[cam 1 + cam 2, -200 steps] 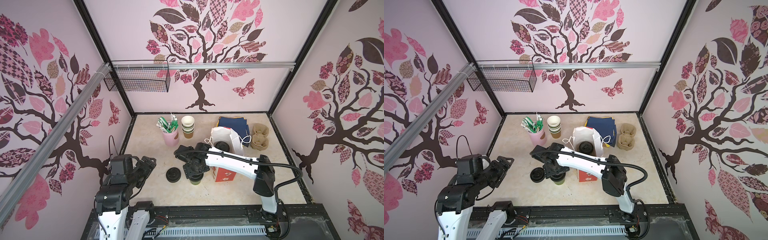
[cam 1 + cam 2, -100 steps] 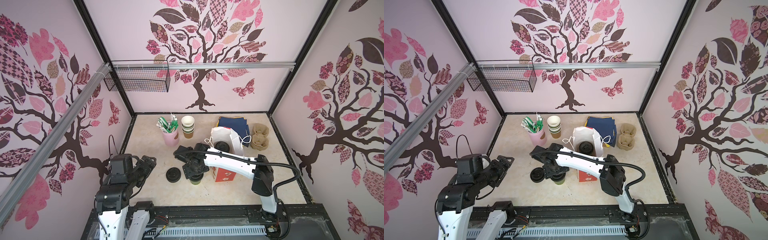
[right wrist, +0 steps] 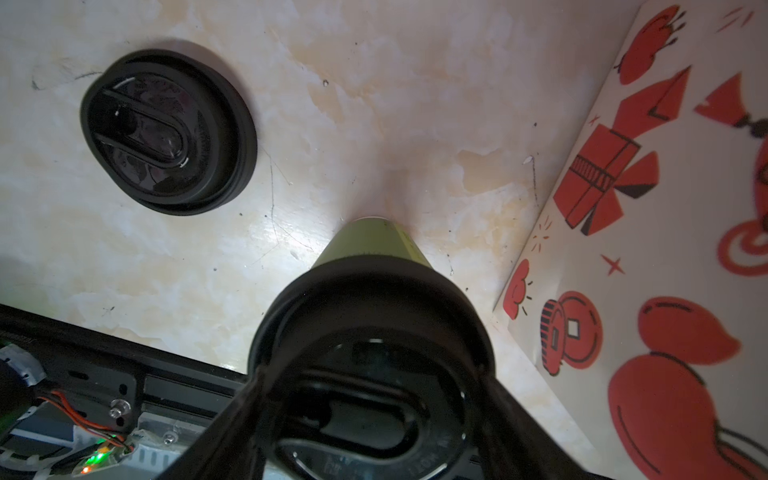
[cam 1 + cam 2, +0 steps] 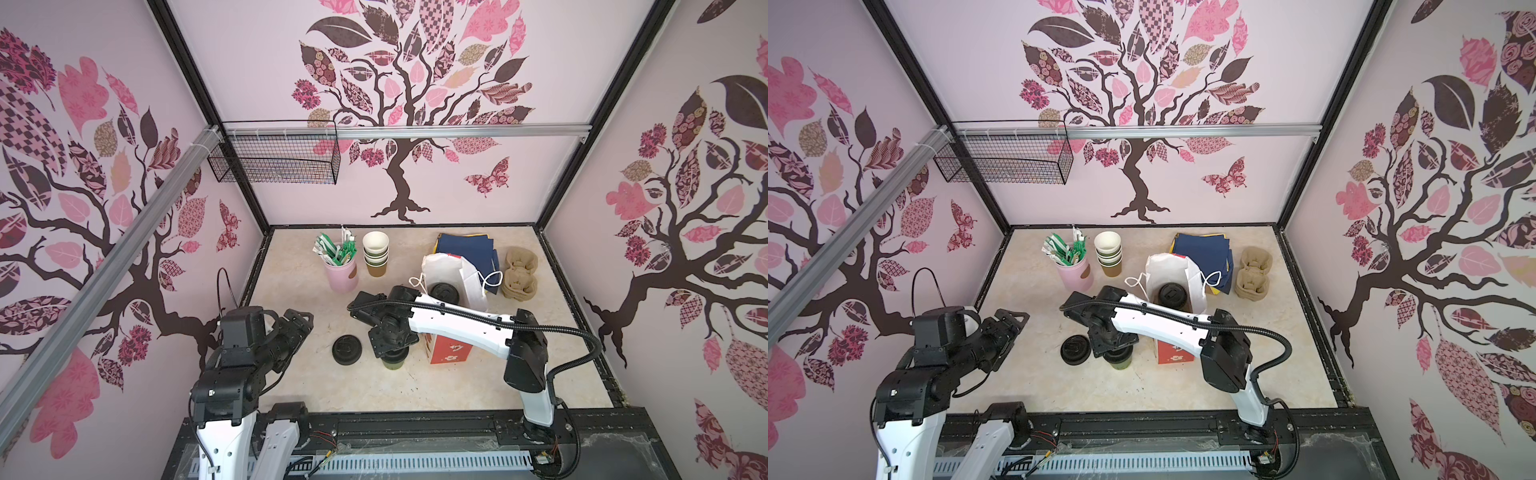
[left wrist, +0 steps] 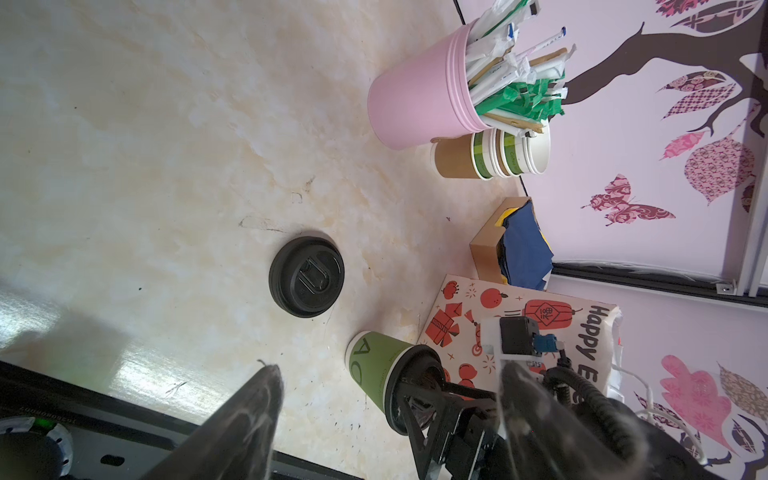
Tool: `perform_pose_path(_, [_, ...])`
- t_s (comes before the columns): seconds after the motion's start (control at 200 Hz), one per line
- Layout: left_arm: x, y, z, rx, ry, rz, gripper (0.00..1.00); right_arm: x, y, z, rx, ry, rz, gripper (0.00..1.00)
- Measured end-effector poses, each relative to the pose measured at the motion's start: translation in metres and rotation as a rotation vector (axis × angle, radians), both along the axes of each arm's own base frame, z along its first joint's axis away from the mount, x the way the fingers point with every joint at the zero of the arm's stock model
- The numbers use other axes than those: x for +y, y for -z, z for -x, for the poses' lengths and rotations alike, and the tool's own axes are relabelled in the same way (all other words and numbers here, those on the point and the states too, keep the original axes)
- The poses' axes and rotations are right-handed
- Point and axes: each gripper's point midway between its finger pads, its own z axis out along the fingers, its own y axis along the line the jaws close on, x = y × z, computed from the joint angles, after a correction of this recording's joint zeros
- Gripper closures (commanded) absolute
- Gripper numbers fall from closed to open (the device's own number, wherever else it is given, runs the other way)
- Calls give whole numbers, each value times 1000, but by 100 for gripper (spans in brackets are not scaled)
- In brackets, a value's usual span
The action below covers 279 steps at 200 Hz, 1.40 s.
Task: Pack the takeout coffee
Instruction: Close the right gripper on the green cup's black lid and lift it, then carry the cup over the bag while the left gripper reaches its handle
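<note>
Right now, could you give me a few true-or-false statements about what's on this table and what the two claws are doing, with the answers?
1. A lidded cup stands inside the paper bag. True.
2. The left claw grips the loose lids. False: the left gripper is open and empty.
3. The cup beside the bag is uncovered. False: the green cup wears a black lid.
4. The pink cup holds wrapped straws. True.
5. The right gripper straddles the green cup's lid. True.
</note>
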Motion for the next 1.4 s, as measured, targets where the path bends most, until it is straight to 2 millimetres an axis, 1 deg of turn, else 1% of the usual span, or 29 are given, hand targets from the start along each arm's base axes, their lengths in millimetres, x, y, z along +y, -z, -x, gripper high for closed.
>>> perform_pose_path(0.075, [-3, -3, -3, -19, 21, 4, 15, -5, -9, 3, -1, -3, -1, 27])
perform_pose_path(0.15, [-8, -8, -8, -44, 51, 14, 15, -9, -24, 9, -13, -14, -21, 27])
perform_pose_path(0.275, [-16, -12, -18, -66, 112, 24, 15, -10, -63, 23, -41, -47, -80, 27])
perform_pose_path(0.38, [-22, -11, -27, -59, 165, 25, 16, -8, -98, 32, -72, -69, -151, 27])
perform_pose_path(0.44, [-25, -9, -31, -47, 195, 25, 16, -9, -113, 35, -83, -74, -188, 27])
perform_pose_path(0.515, [-28, -11, -36, -48, 227, 24, 16, -16, -128, 38, -87, -72, -218, 28])
perform_pose_path(0.765, [-36, -32, -48, -116, 298, 17, 16, -31, -166, 44, -118, -64, -313, 27])
perform_pose_path(0.87, [-41, -35, -51, -132, 322, 21, 17, -40, -185, 47, -144, -61, -360, 27])
perform_pose_path(0.945, [-49, -35, -54, -135, 358, 23, 16, -49, -199, 48, -165, -57, -396, 27])
perform_pose_path(1.02, [-63, -35, -56, -139, 413, 20, 16, -58, -211, 48, -183, -49, -427, 27])
perform_pose_path(1.105, [-79, -33, -61, -133, 467, 21, 16, -68, -223, 43, -203, -24, -460, 27])
perform_pose_path(1.18, [-87, -31, -64, -130, 489, 22, 16, -78, -230, 38, -219, 4, -478, 27])
perform_pose_path(1.395, [-91, -35, -73, -141, 492, 16, 16, -102, -249, 28, -261, 67, -525, 27])
